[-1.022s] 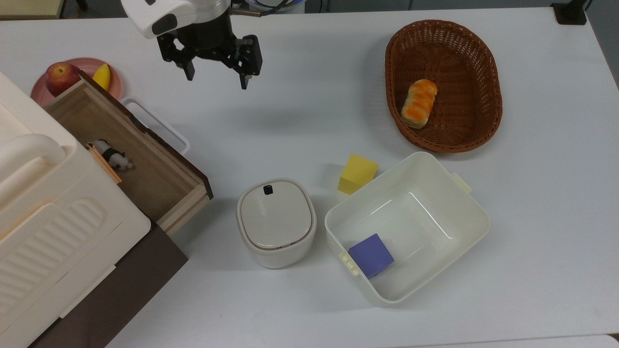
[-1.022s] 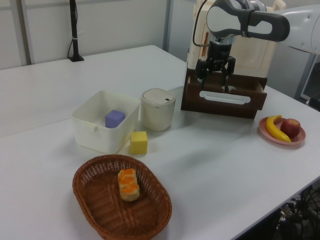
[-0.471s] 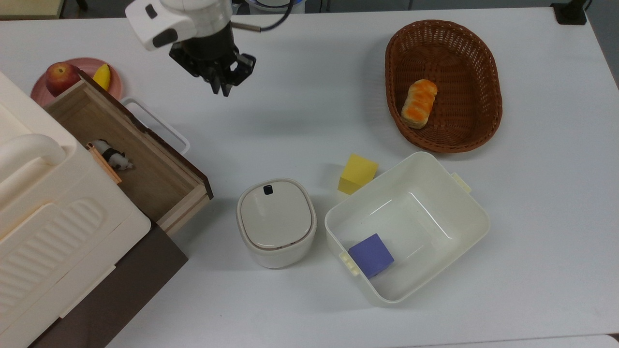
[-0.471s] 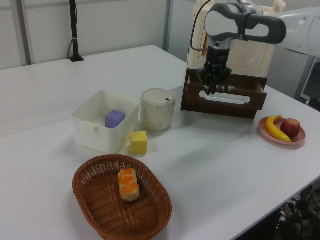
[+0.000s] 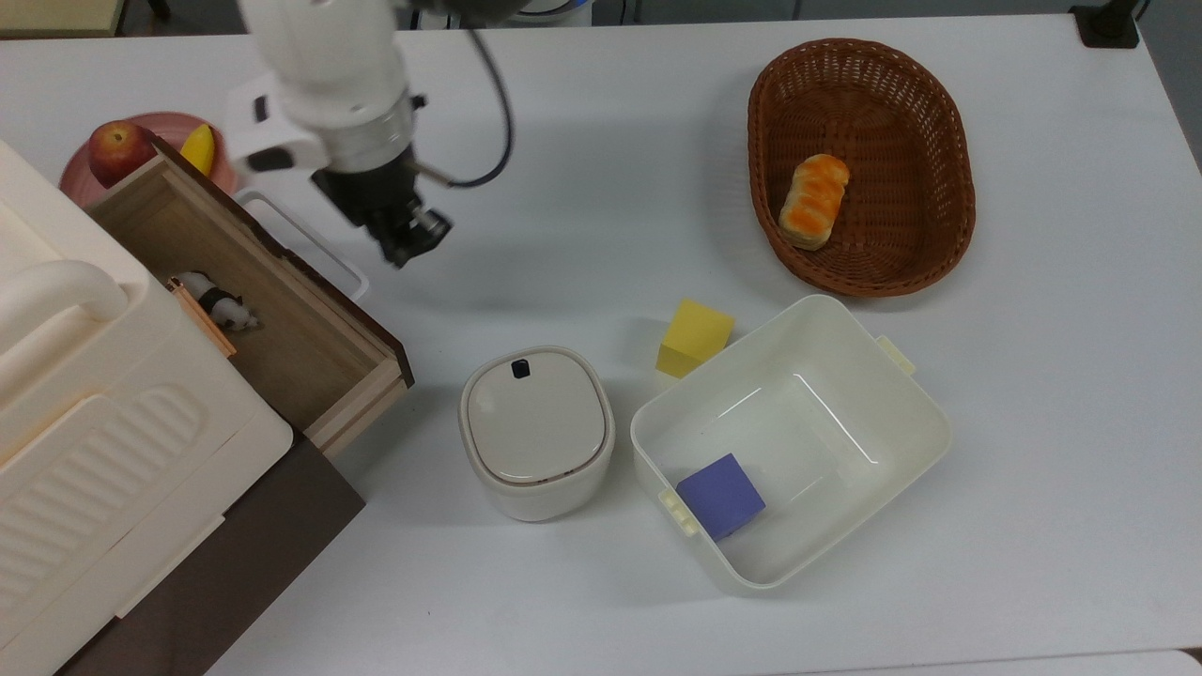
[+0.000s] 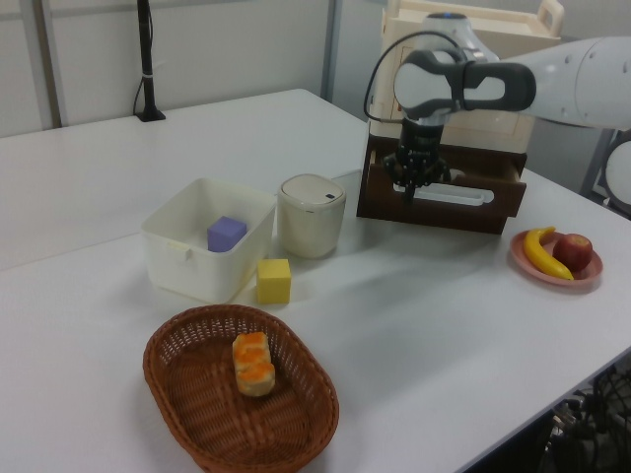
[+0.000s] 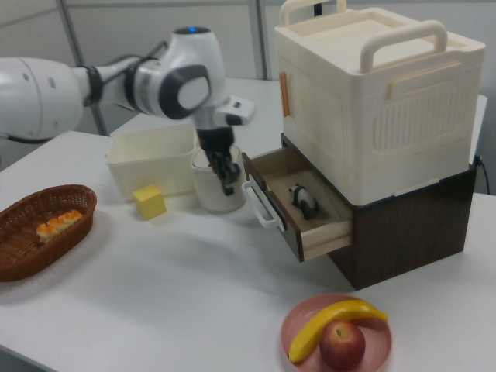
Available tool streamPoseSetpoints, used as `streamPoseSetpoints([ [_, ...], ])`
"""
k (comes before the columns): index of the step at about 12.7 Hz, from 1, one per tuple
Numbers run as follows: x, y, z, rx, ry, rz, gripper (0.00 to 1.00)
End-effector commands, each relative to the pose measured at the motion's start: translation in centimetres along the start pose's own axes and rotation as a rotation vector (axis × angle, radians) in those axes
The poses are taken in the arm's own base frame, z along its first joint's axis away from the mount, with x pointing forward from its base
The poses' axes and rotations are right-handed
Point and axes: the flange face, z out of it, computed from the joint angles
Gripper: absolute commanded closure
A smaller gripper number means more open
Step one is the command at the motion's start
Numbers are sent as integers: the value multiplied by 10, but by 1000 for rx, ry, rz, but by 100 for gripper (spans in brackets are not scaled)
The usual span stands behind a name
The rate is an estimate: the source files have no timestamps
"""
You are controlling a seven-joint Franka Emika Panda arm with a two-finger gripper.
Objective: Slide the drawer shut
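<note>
The drawer stands pulled out from the dark brown cabinet under the cream appliance. It is light wood inside, with a dark front panel and a white loop handle. A small black-and-white toy lies inside it. My gripper is shut with nothing in it. It hangs low just in front of the front panel, slightly to the top view's right of the handle. The right view shows the gripper close to the handle with a small gap between them.
A white lidded pot stands near the drawer's corner. Beyond it are a yellow cube, a white bin holding a purple cube, and a wicker basket with bread. A pink plate with fruit sits beside the drawer.
The gripper went from open to shut, turned, and came down from the table's far side to a spot right by the drawer's handle. The drawer has not moved.
</note>
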Motion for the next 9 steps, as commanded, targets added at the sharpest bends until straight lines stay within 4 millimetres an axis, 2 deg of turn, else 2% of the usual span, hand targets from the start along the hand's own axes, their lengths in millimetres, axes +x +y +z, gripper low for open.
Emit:
streamPoseSetpoints([
  [1,32,41,22,-16,83,71,91],
  [4,52,69,23,-21,160,94,91],
  [5,58,75,31,-26,172,98,91],
  [9,82,101,26,0,276,131,90],
])
